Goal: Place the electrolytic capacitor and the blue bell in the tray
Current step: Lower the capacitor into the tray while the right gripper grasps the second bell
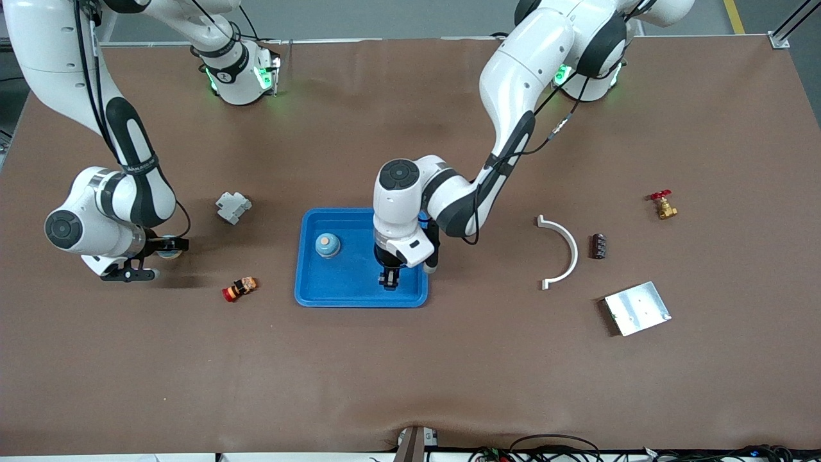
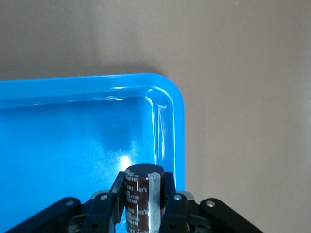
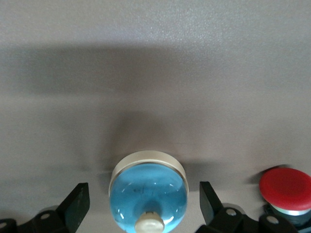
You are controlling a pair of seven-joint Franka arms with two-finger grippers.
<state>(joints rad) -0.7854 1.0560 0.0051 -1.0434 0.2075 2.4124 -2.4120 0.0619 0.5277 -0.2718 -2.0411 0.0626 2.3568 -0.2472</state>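
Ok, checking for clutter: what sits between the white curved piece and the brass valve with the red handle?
A loose dark capacitor, close beside the white curved piece and nearer the front camera than the brass valve. The front view shows it.

A brown mat is covering the tabletop [image 1: 410,372] from end to end, lying flat at the edge nearest the front camera. Grey floor [image 1: 385,19] is showing past the edge where the bases are standing, with a yellow line [image 1: 734,16] running across one corner. Black cables [image 1: 551,449] are trailing along the near edge. Even light is falling, casting soft shadows.
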